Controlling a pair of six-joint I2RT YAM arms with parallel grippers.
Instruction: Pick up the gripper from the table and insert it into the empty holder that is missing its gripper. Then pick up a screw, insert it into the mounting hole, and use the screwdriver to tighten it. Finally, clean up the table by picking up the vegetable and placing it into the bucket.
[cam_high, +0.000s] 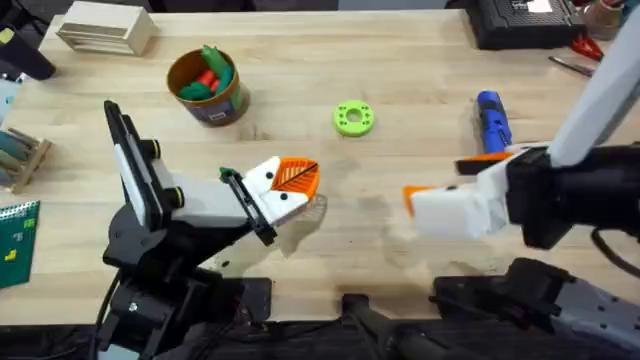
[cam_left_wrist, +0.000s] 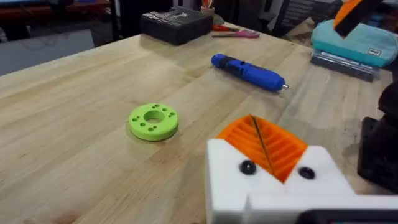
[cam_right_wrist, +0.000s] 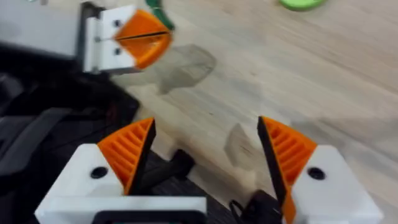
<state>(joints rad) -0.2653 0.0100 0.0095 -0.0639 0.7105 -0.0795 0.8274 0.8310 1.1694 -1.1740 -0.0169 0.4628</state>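
Left gripper: orange ribbed pads pressed flat together, one thin seam between them in the left wrist view, nothing held. It sits above the tabletop near the middle of the front half, tips aimed toward the right edge. A small dark-green piece shows at its back edge; can't tell what it is.

Right gripper: fingers spread wide, orange pads facing each other across bare wood, nothing between them. In the overhead view it's over the front right part of the tabletop, tips aimed toward the left edge, facing the left gripper.

Screwdriver: lying flat near the right edge, just behind the right gripper. Long axis runs front to back. In the left wrist view the metal tip points toward the right edge side, away from the green ring.

Green ring: flat on the tabletop, mid-depth, right of centre, well apart from the screwdriver.

Bucket: upright in the back left area, with green and red toy pieces inside. Can't tell whether the vegetable is one of them.

Surface: light wooden tabletop. Pale wooden box at the back left corner, black box at the back right corner.
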